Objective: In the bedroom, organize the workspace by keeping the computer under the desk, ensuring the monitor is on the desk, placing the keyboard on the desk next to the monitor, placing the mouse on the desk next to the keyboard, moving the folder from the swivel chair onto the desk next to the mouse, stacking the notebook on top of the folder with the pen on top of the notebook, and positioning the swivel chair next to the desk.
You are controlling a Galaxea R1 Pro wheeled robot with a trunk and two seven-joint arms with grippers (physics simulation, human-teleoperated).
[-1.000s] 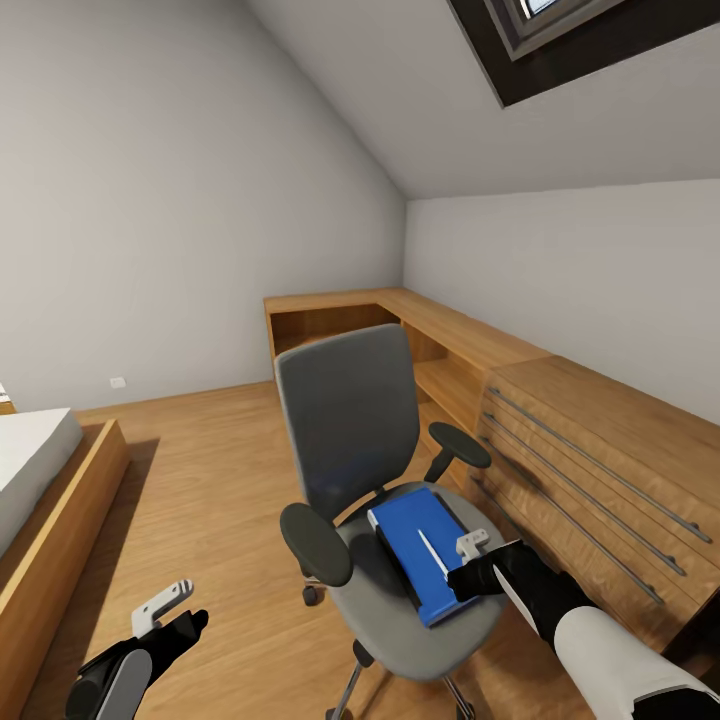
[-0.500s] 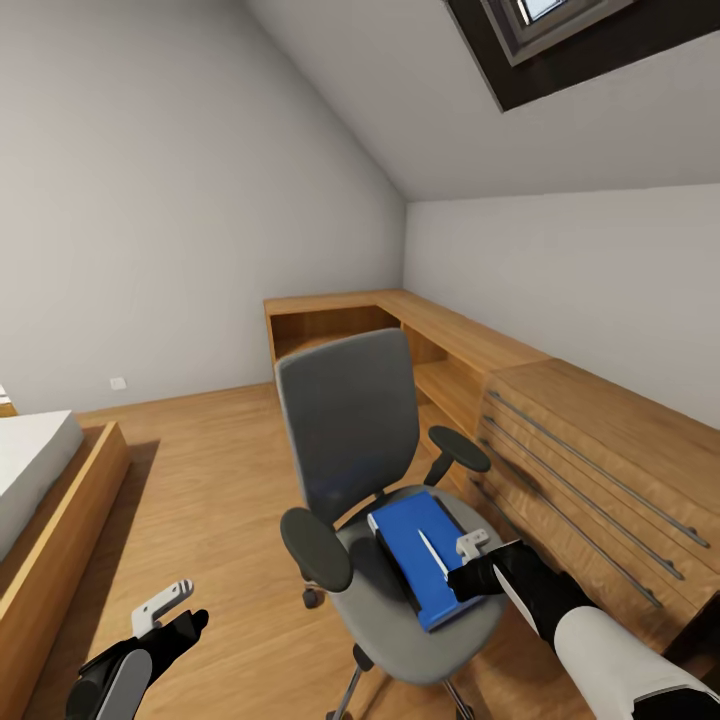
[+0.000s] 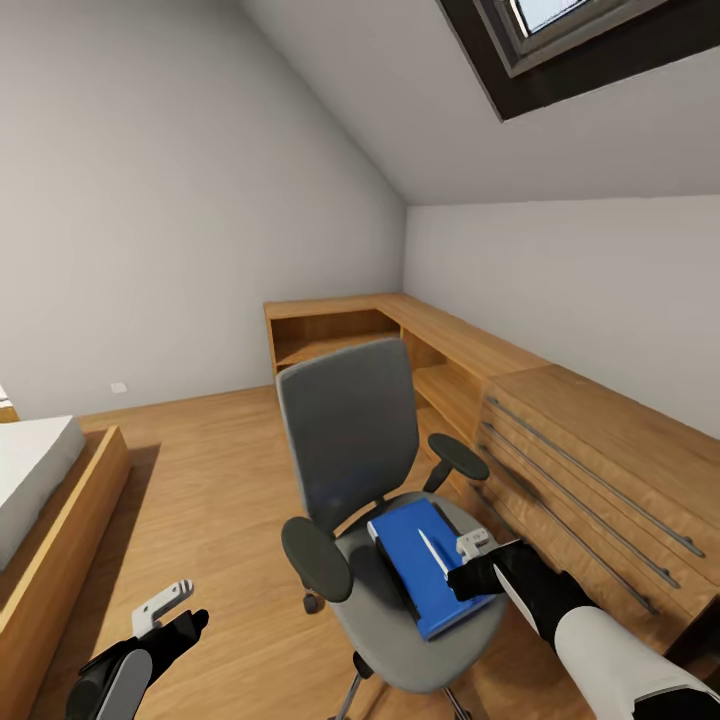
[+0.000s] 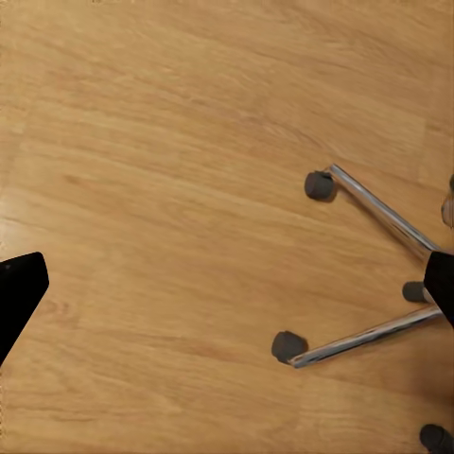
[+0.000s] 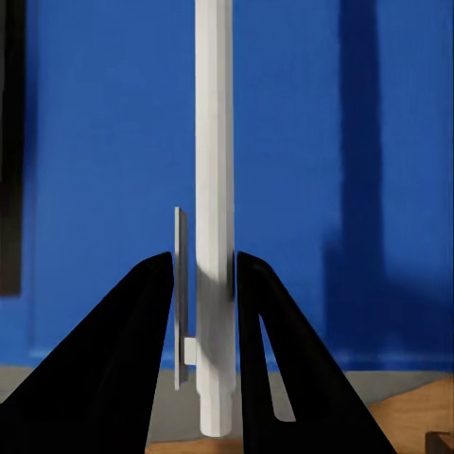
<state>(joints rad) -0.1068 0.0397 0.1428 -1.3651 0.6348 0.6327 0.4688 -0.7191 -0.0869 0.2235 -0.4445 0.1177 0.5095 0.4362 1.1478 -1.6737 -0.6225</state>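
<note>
The grey swivel chair [image 3: 350, 430] stands on the wood floor in the head view, its seat toward me. On the seat lies the blue folder [image 3: 415, 555], dark spine edge at its left. My right gripper [image 3: 462, 575] is shut on the white pen [image 3: 432, 552], held just above the folder. In the right wrist view the black fingers [image 5: 151, 322] clamp the pen [image 5: 215, 189] over the folder [image 5: 104, 142], where the pen casts a shadow. My left gripper [image 3: 170, 610] hangs open low at the left, over bare floor beside the chair's chrome base [image 4: 378, 218].
A light wooden drawer cabinet [image 3: 600, 470] stands close to the chair's right. A low wooden shelf unit [image 3: 400, 320] runs along the back corner. A bed [image 3: 40, 480] in a wooden frame is at the left. Open floor lies between bed and chair.
The whole picture has shifted down slightly, so the camera has moved. The right gripper still holds the pen over the folder, and the left gripper has not moved.
</note>
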